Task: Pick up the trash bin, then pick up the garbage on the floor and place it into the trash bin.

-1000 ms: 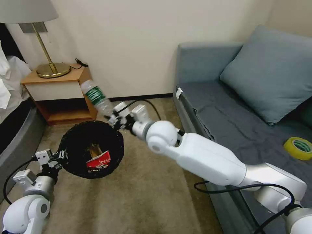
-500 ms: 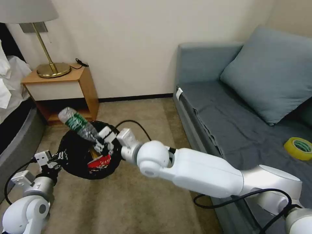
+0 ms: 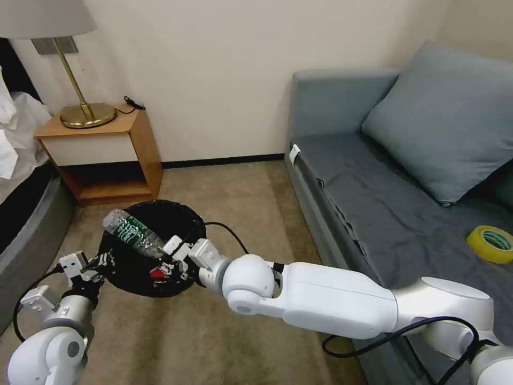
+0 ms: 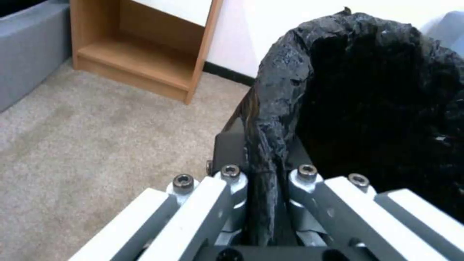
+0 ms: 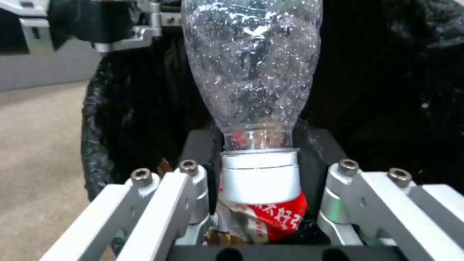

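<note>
- Progress: the trash bin (image 3: pixel 152 248) is lifted off the carpet, held by the left gripper (image 4: pixel 263 181), whose jaws are clamped on a fold of its black liner at the rim.
- Garbage already inside: a red-and-white snack packet (image 5: pixel 275 217) lies at the bottom, with a shiny wrapper edge just beside it.
- Step in hand: the right gripper (image 3: pixel 173 256) holds the bottle (image 3: pixel 133 234) over the bin mouth; its jaws flank the white cap (image 5: pixel 259 177), and contact cannot be judged.
- Remaining: by judgement, only releasing the bottle.
- Appearance: clear, crumpled, green-labelled bottle; glossy, crinkled liner.
</note>
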You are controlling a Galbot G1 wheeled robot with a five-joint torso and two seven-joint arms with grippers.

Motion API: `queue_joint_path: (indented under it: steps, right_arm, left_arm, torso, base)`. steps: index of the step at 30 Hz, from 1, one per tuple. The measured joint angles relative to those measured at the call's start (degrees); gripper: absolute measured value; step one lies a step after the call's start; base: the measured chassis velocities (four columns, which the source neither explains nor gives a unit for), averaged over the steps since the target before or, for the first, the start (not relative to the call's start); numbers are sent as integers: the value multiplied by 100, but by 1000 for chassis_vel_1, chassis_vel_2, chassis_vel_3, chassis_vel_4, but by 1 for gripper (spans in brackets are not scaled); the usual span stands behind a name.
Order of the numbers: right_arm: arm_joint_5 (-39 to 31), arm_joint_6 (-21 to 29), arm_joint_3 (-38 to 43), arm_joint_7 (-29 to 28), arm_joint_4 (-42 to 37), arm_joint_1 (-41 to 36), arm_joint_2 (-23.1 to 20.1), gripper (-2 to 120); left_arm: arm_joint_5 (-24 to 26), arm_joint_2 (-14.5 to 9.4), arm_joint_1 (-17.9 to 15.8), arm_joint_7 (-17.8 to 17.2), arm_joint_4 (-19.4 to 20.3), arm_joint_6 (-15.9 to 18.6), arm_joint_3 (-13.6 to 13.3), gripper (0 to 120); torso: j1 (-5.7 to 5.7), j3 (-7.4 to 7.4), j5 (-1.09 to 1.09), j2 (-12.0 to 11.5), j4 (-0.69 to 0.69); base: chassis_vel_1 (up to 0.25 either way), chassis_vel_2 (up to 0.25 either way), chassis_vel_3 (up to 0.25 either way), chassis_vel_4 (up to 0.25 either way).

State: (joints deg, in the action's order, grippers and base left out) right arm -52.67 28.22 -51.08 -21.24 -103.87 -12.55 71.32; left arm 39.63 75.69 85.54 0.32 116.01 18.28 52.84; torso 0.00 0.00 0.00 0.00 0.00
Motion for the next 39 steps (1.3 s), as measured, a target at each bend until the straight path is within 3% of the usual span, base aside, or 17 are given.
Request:
queue_joint_path:
  steps: [11,15,17,24,28,31,39]
  right_arm:
    - [101,122,41,-52,-48,-27,-21,78]
    - [304,29,66,-47,-68,-27,-19,90]
    - [731,-247,78,-47,-94,8,-29,98]
    - [1541,-461,179,-596,-183,34,-40,100]
    - [2116,-510,330,-1587,-80,-201,32,100]
    - [2151,-540,473,-1908,-137,-351,-16,100]
    - [2164,-551,1001,-2057,-403,-710,-413,100]
  left_arm:
    - [87,69,76,-129,99,111,59,4]
    - [224,69,86,-242,81,193,74,4]
    - [406,57,89,-447,54,326,78,4]
    - [612,-10,80,-756,-119,487,96,4]
    - [720,-88,-4,-726,-473,485,85,4]
    - [802,-154,-57,-643,-743,491,41,4]
    - [1129,-209,-258,-923,-1303,848,-189,4]
  torso:
    - [0,0,0,0,0]
    - [0,0,0,0,0]
    - [0,0,0,0,0]
    - [0,1,0,0,0]
    - [0,1,0,0,0]
    - [0,0,0,0,0]
    - [0,0,0,0,0]
  base:
    - [0,0,0,0]
    - [0,0,0,0]
    - [0,0,0,0]
    - [0,0,0,0]
    - [0,0,0,0]
    - [0,0,0,0]
    - [0,0,0,0]
